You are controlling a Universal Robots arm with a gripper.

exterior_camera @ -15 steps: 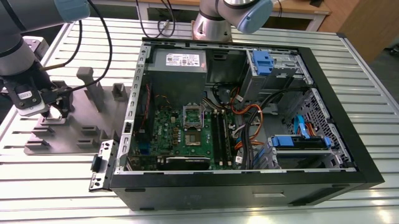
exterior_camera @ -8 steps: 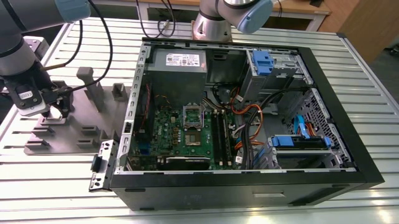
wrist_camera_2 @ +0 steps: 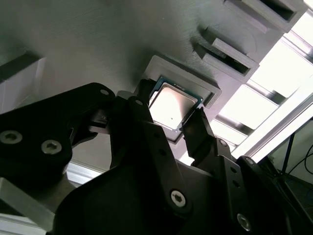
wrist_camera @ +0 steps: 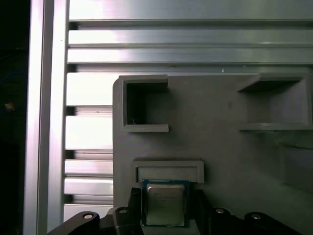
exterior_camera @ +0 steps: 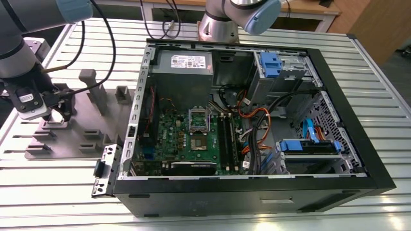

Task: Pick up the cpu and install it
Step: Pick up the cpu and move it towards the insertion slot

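The cpu (wrist_camera: pixel 165 204) is a small square chip with a silver lid, and it lies in a raised pocket of the grey fixture plate (wrist_camera: pixel 220 142). In both wrist views my gripper (wrist_camera: pixel 166 197) straddles it, one black finger against each of two opposite edges. The second wrist view shows the cpu (wrist_camera_2: pixel 172 104) low in its pocket between the fingertips (wrist_camera_2: pixel 193 126). In the exterior view my gripper (exterior_camera: pixel 57 118) stands over the plate (exterior_camera: pixel 77 142) at the exterior view's left. The open motherboard socket (exterior_camera: pixel 198 120) is inside the computer case.
The open black computer case (exterior_camera: pixel 334 159) lies on the slatted aluminium table (exterior_camera: pixel 57 192), with cables, memory slots and blue drive bays inside. Upright grey blocks (exterior_camera: pixel 90 82) rise from the fixture plate close to my gripper. The arm's base (exterior_camera: pixel 218 26) stands behind the case.
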